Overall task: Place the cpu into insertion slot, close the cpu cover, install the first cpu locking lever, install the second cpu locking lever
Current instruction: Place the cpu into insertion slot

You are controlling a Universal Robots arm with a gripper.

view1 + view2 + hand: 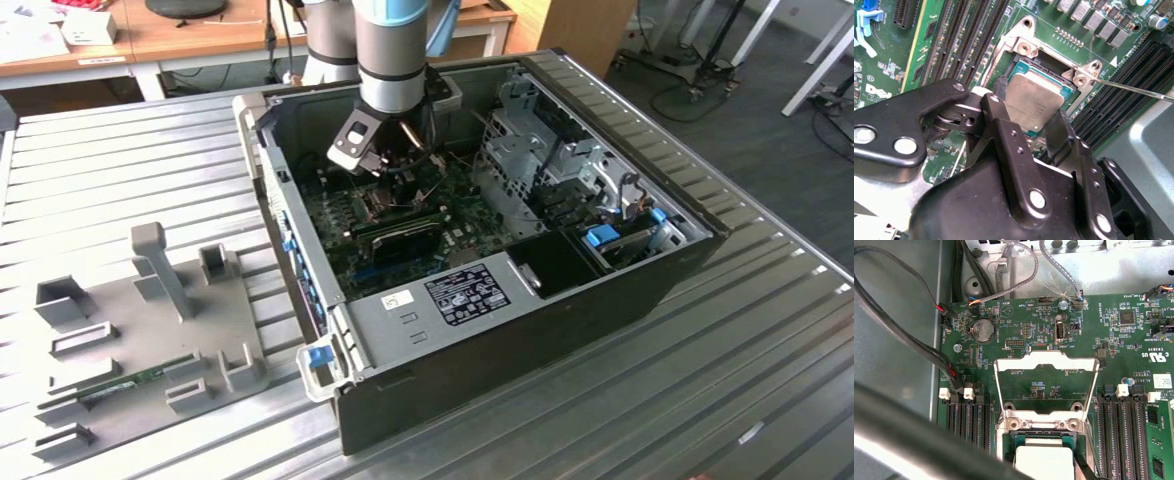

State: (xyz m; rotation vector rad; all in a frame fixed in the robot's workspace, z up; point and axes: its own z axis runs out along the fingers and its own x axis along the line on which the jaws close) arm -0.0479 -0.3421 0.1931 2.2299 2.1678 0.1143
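Over the ribbed metal bench (747, 340), inside the open computer case (627, 290), the hand (1029, 114) clamped the cpu (1034, 97) just over the insertion slot (1046, 64), where any tilt or offset might bend pins or jam it.

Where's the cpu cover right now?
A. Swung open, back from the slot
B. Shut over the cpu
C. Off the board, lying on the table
A: in the first wrist view the cover is hinged back, green board showing through its window, and the cpu is uncovered.
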